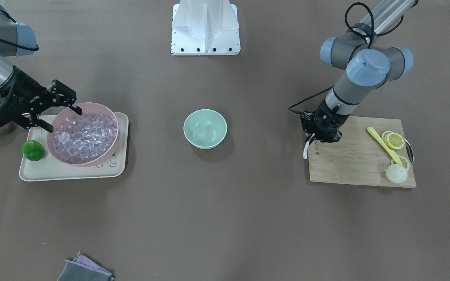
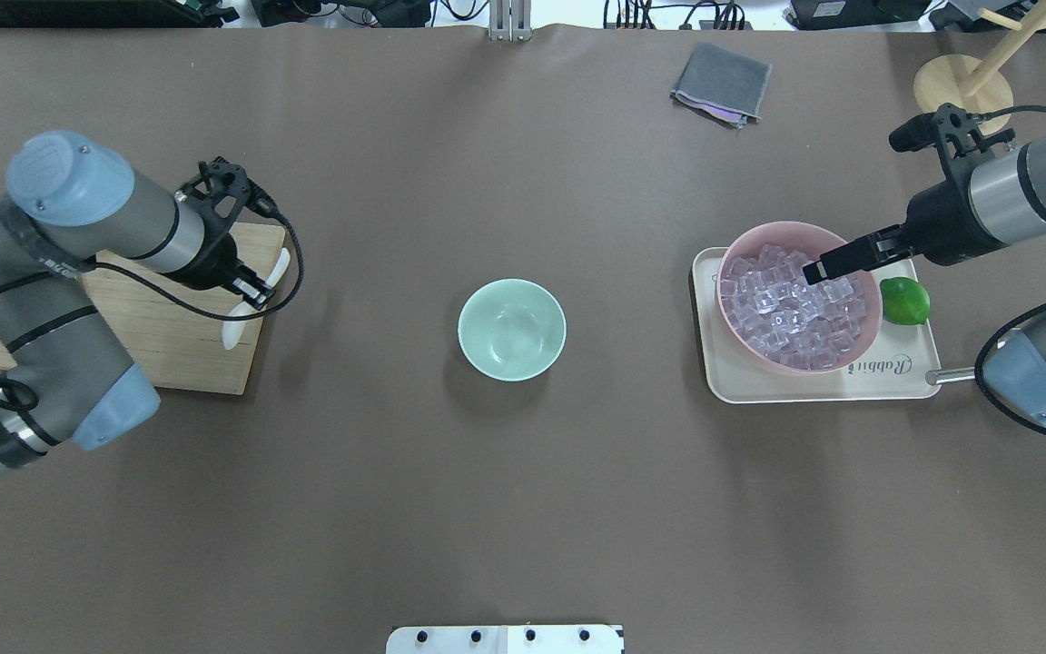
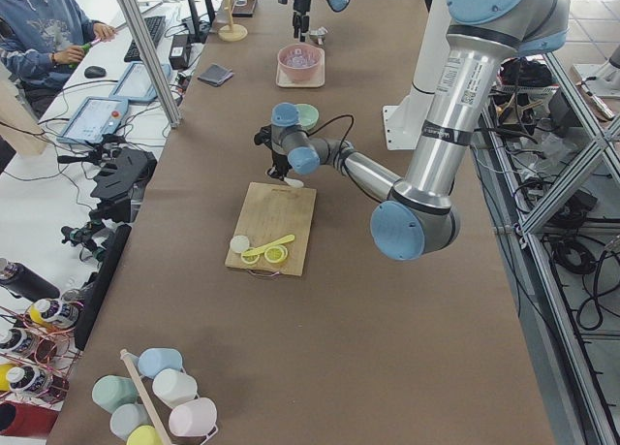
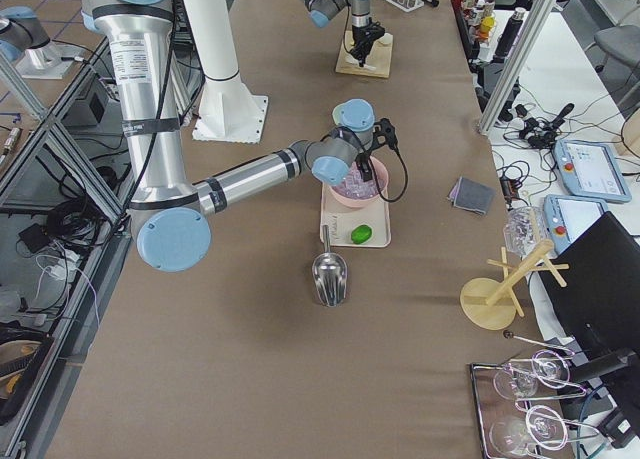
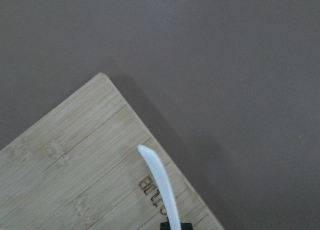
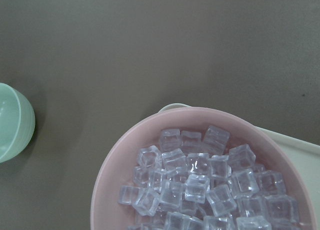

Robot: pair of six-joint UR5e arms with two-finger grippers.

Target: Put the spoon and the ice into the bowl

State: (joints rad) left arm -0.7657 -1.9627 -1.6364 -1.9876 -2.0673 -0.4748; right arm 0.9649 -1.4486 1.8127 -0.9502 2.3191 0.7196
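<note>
The white spoon (image 2: 255,300) is held in my left gripper (image 2: 249,287), which is shut on it at the corner of the wooden cutting board (image 2: 178,354). The spoon's end (image 5: 160,185) shows over the board in the left wrist view, and it also shows in the front view (image 1: 306,149). The empty mint-green bowl (image 2: 511,328) stands at the table's middle. Many clear ice cubes (image 2: 791,309) fill a pink bowl (image 1: 108,113). My right gripper (image 1: 63,117) is open and empty, its fingers just over the pink bowl's rim and the ice (image 6: 200,190).
The pink bowl stands on a cream tray (image 1: 72,171) next to a green lime (image 1: 33,150). The board carries a yellow utensil (image 1: 379,141), lemon slices (image 1: 395,140) and a white ball (image 1: 396,174). A steel scoop (image 4: 330,274) lies beside the tray. A grey cloth (image 2: 721,84) lies at the far side.
</note>
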